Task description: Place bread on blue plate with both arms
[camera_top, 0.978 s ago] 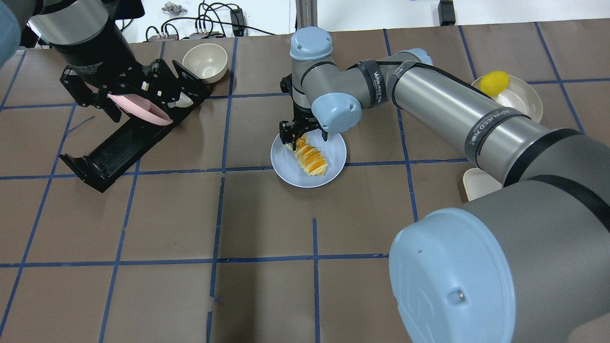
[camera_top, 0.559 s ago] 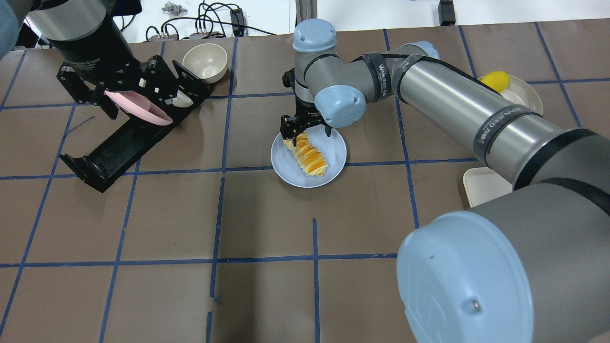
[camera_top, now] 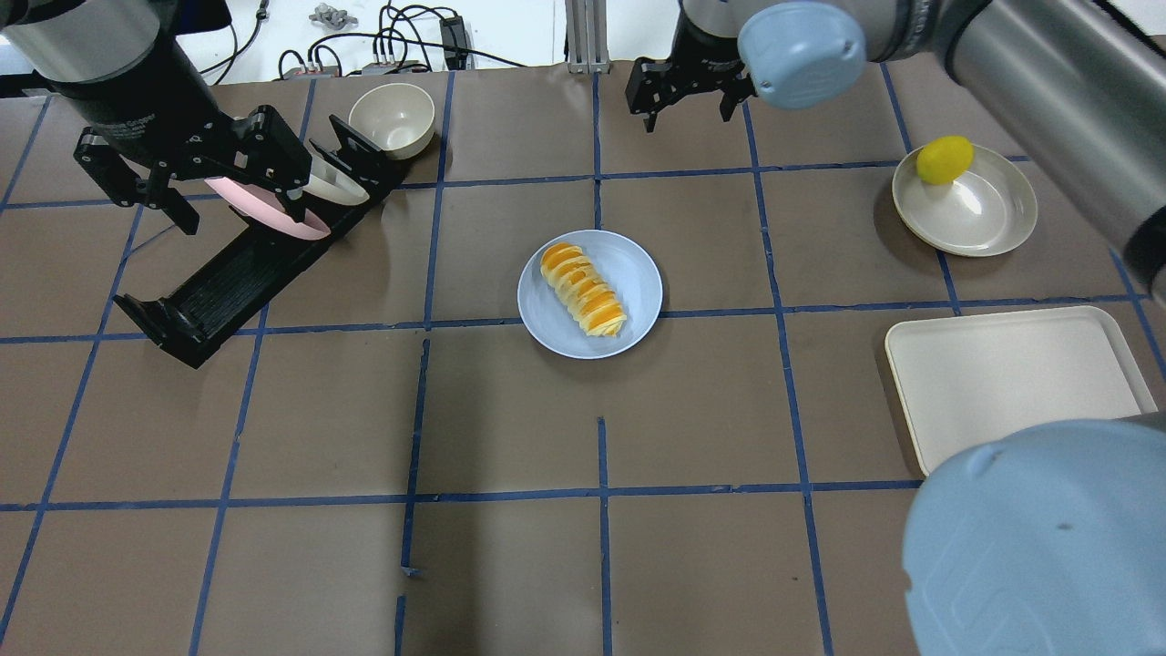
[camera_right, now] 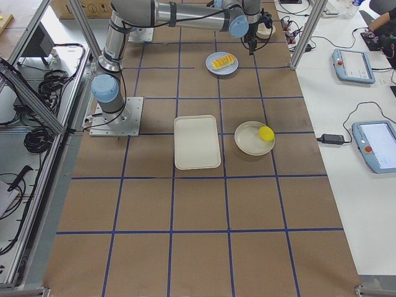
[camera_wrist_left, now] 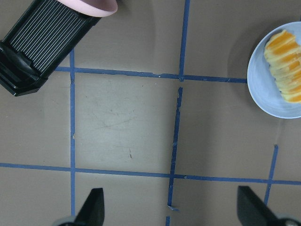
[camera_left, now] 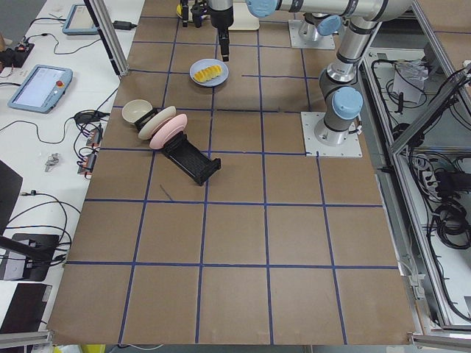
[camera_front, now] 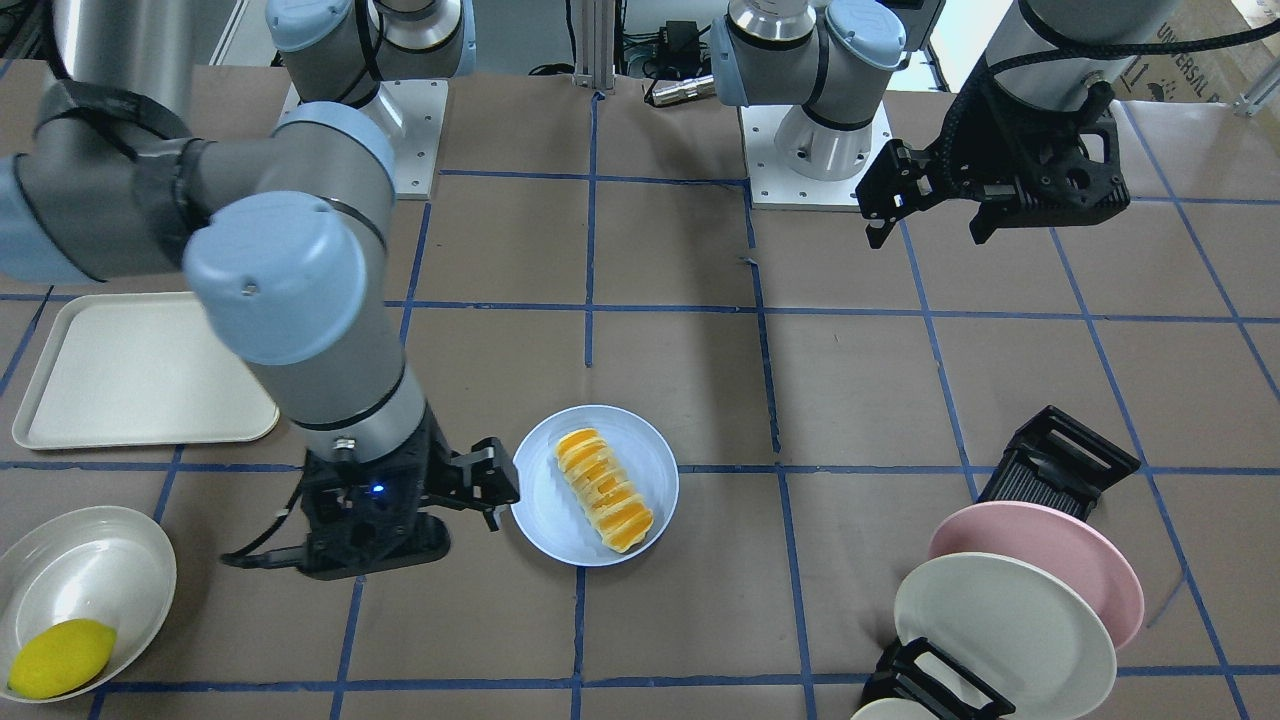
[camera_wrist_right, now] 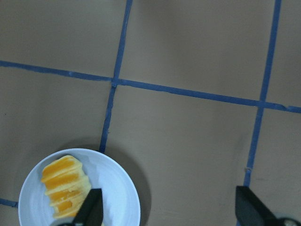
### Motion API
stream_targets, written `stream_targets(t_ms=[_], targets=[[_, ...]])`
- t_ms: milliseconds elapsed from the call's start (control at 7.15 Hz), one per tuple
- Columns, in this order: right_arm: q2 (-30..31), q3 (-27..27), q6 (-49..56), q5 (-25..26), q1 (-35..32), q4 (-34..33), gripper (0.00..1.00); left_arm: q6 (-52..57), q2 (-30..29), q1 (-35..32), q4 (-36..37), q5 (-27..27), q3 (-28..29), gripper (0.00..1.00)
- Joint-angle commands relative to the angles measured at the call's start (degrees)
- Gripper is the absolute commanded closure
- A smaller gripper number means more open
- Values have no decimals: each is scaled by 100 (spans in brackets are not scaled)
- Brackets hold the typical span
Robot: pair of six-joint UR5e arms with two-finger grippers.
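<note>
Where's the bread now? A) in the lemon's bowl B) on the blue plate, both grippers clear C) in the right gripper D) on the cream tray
B: the bread lies on the blue plate, with the right gripper and left gripper both open and apart from it.

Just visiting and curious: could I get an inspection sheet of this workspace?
Surface: brown table marked with a blue tape grid.
Job's things: orange-and-cream striped toy loaf lies on round pale blue plate.
Clutter: black dish rack holding pink plate and cream plate; cream bowl; yellow lemon in shallow cream dish; cream tray.
Hands: left hand open, empty; right hand open, empty.
Cables: black cables beyond table's far edge.
Surroundings: white benches with screen pendants.
</note>
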State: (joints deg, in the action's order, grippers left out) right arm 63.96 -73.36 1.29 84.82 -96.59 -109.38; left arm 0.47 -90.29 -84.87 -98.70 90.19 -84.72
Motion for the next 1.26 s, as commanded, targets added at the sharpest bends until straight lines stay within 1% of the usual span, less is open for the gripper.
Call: stream_targets(t_ms=[0, 140, 280, 419, 559, 699, 839, 978, 1118], targets=[[720, 32, 47, -132, 612, 1061, 0, -21, 3, -3, 0, -2, -18, 0], [949, 50, 56, -149, 832, 1416, 0, -21, -6, -3, 0, -2, -18, 0], [1056, -20, 82, -97, 852, 1724, 0, -30, -6, -3, 0, -2, -18, 0], [1336, -72, 248, -36, 826, 2145, 1, -30, -15, -3, 0, -10, -10, 0], [1538, -143, 310, -27, 826, 2419, 3, -30, -24, -12, 0, -11, -9, 0], [1758, -256, 267, -27, 791, 2535, 3, -30, -24, -12, 0, -11, -9, 0], [1952, -527, 232, -9, 782, 2519, 3, -30, -15, -3, 0, -19, -9, 0], [2223, -913, 240, 87, 782, 2440, 3, -30, -6, -12, 0, -45, -18, 0], [2513, -1360, 223, 462, 782, 2152, 5, -30, -15, -12, 0, -63, -10, 0]])
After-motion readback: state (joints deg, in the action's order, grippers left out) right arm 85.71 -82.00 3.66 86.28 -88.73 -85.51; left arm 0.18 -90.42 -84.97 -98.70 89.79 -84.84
